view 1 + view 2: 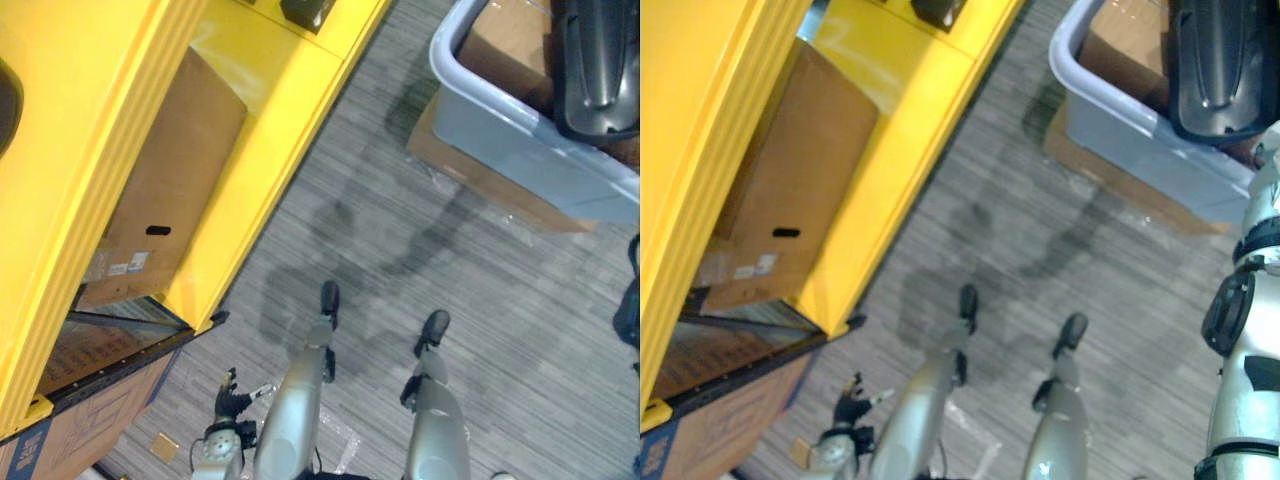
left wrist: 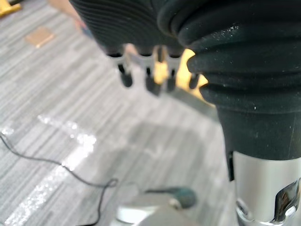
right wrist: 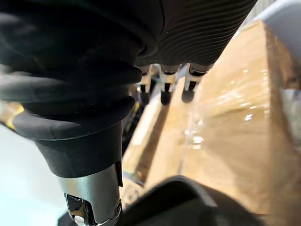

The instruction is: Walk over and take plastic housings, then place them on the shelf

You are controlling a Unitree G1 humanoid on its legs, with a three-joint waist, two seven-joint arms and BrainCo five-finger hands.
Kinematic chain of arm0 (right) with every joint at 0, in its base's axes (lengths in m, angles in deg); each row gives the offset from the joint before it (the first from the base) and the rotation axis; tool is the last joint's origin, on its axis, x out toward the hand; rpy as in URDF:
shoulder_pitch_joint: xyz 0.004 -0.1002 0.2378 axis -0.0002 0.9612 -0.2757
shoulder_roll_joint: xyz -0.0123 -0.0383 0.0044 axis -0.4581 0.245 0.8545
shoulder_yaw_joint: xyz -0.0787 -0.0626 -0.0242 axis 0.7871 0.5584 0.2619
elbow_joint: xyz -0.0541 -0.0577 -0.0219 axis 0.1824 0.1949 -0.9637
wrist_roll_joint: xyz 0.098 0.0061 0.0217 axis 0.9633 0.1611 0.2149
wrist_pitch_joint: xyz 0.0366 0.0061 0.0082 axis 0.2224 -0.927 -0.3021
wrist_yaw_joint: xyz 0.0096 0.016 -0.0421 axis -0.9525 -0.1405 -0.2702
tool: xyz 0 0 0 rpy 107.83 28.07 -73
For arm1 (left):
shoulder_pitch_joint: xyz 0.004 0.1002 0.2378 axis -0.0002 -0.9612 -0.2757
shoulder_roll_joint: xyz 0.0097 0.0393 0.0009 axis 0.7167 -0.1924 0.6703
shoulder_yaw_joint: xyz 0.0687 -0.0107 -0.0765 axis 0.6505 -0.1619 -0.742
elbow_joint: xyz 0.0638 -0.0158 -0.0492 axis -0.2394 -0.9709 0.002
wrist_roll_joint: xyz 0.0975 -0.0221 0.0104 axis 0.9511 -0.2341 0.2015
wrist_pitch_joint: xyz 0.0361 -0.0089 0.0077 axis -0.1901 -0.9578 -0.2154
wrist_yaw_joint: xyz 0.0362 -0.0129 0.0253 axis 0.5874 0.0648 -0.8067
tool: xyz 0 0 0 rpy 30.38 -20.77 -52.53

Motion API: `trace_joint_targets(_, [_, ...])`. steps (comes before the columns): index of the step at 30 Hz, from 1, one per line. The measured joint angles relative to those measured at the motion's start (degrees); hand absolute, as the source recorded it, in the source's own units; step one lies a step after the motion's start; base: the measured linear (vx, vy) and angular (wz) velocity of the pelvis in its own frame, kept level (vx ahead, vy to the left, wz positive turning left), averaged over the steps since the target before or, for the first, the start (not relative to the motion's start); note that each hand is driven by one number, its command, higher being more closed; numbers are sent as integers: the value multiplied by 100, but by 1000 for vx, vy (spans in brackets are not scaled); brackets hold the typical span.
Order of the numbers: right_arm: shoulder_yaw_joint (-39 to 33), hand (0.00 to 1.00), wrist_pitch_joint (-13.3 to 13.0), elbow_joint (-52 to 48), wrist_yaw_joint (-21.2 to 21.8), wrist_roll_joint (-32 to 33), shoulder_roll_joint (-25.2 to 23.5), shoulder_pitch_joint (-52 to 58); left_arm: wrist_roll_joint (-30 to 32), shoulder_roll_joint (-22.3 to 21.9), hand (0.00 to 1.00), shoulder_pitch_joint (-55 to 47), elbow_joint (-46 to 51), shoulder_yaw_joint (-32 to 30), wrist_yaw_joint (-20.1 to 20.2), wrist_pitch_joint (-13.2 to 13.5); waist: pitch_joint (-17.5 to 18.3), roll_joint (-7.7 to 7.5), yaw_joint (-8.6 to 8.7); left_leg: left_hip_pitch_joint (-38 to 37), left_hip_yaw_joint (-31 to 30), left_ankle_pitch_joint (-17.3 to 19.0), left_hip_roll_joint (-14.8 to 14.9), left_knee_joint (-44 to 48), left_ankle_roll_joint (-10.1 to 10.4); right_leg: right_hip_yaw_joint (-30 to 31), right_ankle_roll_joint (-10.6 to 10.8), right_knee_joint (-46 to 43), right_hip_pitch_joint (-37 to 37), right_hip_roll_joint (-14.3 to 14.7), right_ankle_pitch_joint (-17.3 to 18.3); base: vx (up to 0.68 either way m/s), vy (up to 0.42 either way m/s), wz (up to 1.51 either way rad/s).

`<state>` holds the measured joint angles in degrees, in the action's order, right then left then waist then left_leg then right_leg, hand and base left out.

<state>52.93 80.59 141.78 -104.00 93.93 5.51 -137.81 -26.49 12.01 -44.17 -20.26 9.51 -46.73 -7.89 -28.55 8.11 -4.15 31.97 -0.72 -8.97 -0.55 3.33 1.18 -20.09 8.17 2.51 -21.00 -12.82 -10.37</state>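
Observation:
A black plastic housing (image 1: 597, 65) lies in a grey-blue bin (image 1: 500, 130) at the far right, next to a brown box inside the bin. The yellow shelf (image 1: 90, 200) runs along the left. My left hand (image 1: 228, 398) hangs low beside the shelf's near end; in its wrist view its fingers (image 2: 150, 80) hang relaxed over the carpet and hold nothing. My right arm (image 1: 1240, 320) rises along the right edge toward the bin. Its fingers (image 3: 165, 89) are straight and empty above a film-wrapped cardboard box (image 3: 235, 117), with a dark curved shape (image 3: 188, 202) close below.
A large cardboard box (image 1: 165, 190) fills the shelf's lower bay, and a dark item (image 1: 305, 12) sits on the level above. Another box with blue print (image 1: 70, 430) stands below. The bin rests on flat cardboard (image 1: 480, 180). A small cardboard scrap (image 1: 165, 447) lies on grey carpet.

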Motion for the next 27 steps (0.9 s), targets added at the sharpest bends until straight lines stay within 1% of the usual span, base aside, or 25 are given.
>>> trace_joint_targets(2, [187, 0, 19, 108, 26, -4, 3, 1, 0, 2, 0, 0, 2, 5, 3, 0, 0, 0, -2, -18, -4, -88, 1, -145, -2, -3, -6, 0, -45, 2, -4, -17, -12, 1])
trace_joint_targets(5, [200, 0, 28, 184, 87, -5, 27, 0, 1, 3, 0, 0, 4, 11, 4, 1, 0, 0, -7, -22, -11, -180, 0, -303, -2, -9, -13, 1, -111, 2, -10, -5, -7, 1])
trace_joint_targets(6, [204, 100, 46, 273, 128, -6, 56, 2, 0, 3, 0, -1, 8, 11, 6, 1, -1, -2, -13, -22, -21, -214, 0, -349, -3, -20, -14, 1, -128, 3, -11, -11, -23, 4])
trace_joint_targets(8, [205, 100, 128, 312, 159, -8, 94, 2, 5, 4, 0, 0, 11, 11, 7, 0, -1, -2, -17, -30, -25, -245, -3, -414, -7, -24, -15, 1, -143, 2, -11, -5, -11, 2])
trace_joint_targets(11, [193, 100, 208, 452, 344, -62, 246, 3, 12, 4, 0, -2, 42, 7, 25, -7, -2, -3, -40, -70, -47, -310, -6, -546, 0, -43, -15, 4, -150, 2, -11, 0, -6, 1])
trace_joint_targets(14, [115, 100, 346, 601, 511, -234, 418, 23, 13, 14, 0, -15, 149, -15, 53, -16, -3, -4, -39, -105, -94, -406, -13, -701, -4, -87, -15, 4, -157, 3, -10, 3, -13, 7])
trace_joint_targets(16, [-113, 100, 456, 751, 570, -498, 426, 46, 18, 8, 0, -17, 325, -100, 93, -16, -3, -4, -17, -100, -186, -470, -13, -774, 12, -179, -23, 3, -147, 13, -4, 5, -6, 16])
trace_joint_targets(18, [-332, 100, 610, 859, 634, -800, 430, 61, 31, -7, 0, -17, 504, -104, 167, -16, -10, -15, -56, -97, -208, -486, -13, -777, 14, -199, -25, 2, -139, 17, -3, 4, 4, 9])
trace_joint_targets(19, [-480, 100, 687, 945, 633, -1060, 428, 71, 77, -34, 0, -17, 636, -103, 176, -18, -10, -15, -99, -98, -207, -490, -19, -777, 11, -199, -26, -5, -138, 10, -2, 0, 0, 0])
trace_joint_targets(23, [-582, 100, 782, 1004, 666, -1556, 427, 79, 133, -136, 0, -17, 969, -32, 191, -39, -10, -15, -126, -96, -208, -498, -20, -777, 19, -194, -39, -48, -160, 4, 12, 0, 0, 0])
trace_joint_targets(27, [-511, 100, 858, 975, 591, -2069, 419, 129, 560, -181, 0, -5, 1544, 161, 167, -47, -16, -31, -117, -93, -181, -515, -5, -777, 32, -157, -49, -91, -201, 5, 19, 6, 6, -3])
